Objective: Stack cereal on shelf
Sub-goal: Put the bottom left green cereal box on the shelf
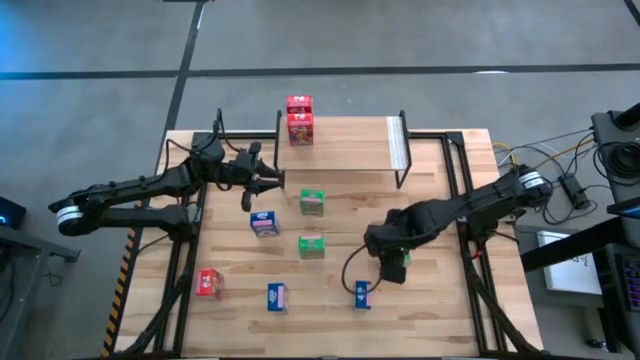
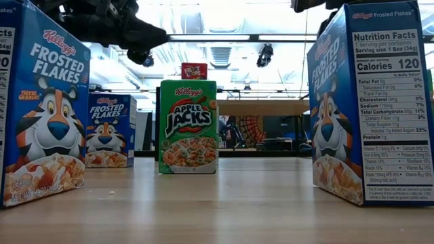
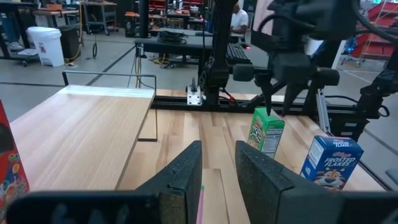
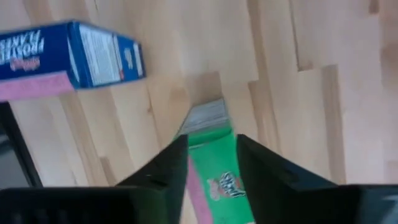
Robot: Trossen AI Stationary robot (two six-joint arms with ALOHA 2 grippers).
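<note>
Green cardboard is showing between the fingers of the right pincer (image 4: 211,163): a green cereal box (image 4: 217,171) is standing on the counter there, though whether they are pressing it I cannot tell. From above, that pincer is hanging over the counter (image 1: 440,290), well apart from the shelf (image 1: 350,145), which is lying away toward the far edge. The left pincer (image 1: 272,180) is waiting beside the shelf, fingers slightly parted, holding nothing.

Right gripper (image 1: 397,262) at green cereal box (image 1: 399,260)
</note>
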